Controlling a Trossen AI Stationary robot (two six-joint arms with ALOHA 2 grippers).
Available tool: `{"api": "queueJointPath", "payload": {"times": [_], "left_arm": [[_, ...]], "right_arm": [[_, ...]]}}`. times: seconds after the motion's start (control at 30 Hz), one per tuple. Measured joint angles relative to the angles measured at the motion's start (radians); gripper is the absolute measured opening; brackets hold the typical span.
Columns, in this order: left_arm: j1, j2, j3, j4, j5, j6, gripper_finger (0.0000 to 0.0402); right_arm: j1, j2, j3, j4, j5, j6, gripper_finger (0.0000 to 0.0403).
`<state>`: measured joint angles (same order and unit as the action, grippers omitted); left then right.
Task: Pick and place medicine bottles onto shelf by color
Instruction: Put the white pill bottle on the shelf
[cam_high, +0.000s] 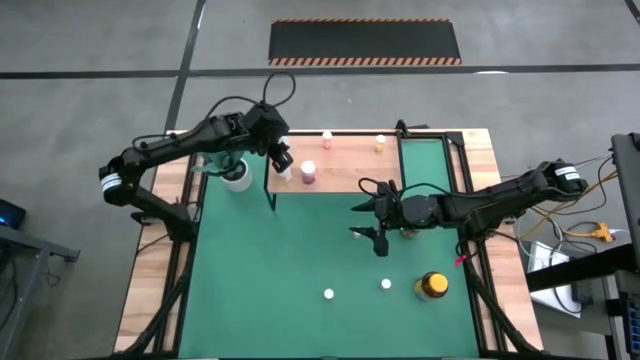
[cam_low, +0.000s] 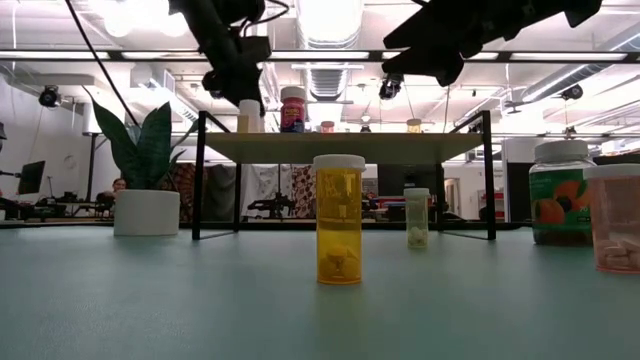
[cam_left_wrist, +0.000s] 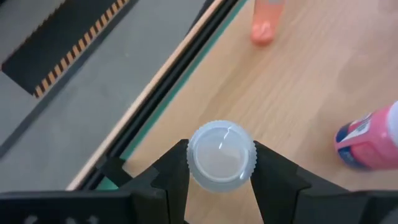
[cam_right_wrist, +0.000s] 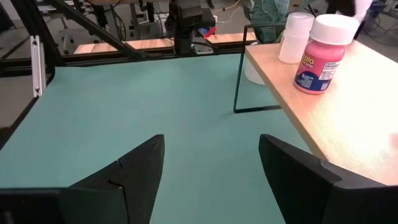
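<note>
Shelf (cam_high: 355, 163): my landmark; light-wood board on black legs.
Left arm: I hold it bent over the shelf's left end, left gripper (cam_left_wrist: 221, 163) clamped on a white-capped bottle (cam_left_wrist: 221, 155), just above the board.
Right arm: stretched high off the shelf's front edge, right gripper (cam_right_wrist: 211, 165) spread, empty.
Pink bottle (cam_left_wrist: 368, 135): on shelf, near the held one.
Risk: I judge a tilted release could topple the bottle against its pink neighbour.

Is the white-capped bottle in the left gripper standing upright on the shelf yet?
Upright, yes: the left gripper is shut on the white-capped bottle. Whether it touches the shelf: cannot tell.
</note>
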<state>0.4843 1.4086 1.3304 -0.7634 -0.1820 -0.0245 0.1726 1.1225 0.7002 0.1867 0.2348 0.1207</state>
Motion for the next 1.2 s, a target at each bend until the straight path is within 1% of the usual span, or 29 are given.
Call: {"api": "queueJointPath", "payload": {"times": [0.17,0.3,0.5,0.67,0.77,0.9,1.2], "left_arm": [[0.000,0.000,-0.028,0.003,0.000,-0.027,0.0126],[0.000,0.000,-0.029,0.011,0.000,-0.070,0.0127],[0.000,0.000,-0.030,0.019,0.000,-0.095,0.0127],[0.000,0.000,-0.062,0.023,0.000,-0.126,0.0127],[0.000,-0.002,-0.088,0.059,-0.002,-0.130,0.0129],[0.000,-0.002,-0.099,0.086,-0.002,-0.136,0.0142],[0.000,-0.002,-0.101,0.087,0.009,-0.146,0.0188]], "right_arm": [[0.000,0.000,0.000,0.000,0.000,0.000,0.0252],[0.000,0.000,0.000,-0.003,0.000,0.000,0.0249],[0.000,0.000,0.000,-0.013,0.000,0.003,0.0251],[0.000,0.000,0.000,-0.018,-0.001,0.003,0.0251],[0.000,0.000,-0.001,-0.019,-0.002,0.002,0.0251],[0.000,0.000,-0.001,-0.019,-0.002,0.002,0.0250],[0.000,0.000,-0.001,-0.019,-0.002,0.003,0.0251]]}}
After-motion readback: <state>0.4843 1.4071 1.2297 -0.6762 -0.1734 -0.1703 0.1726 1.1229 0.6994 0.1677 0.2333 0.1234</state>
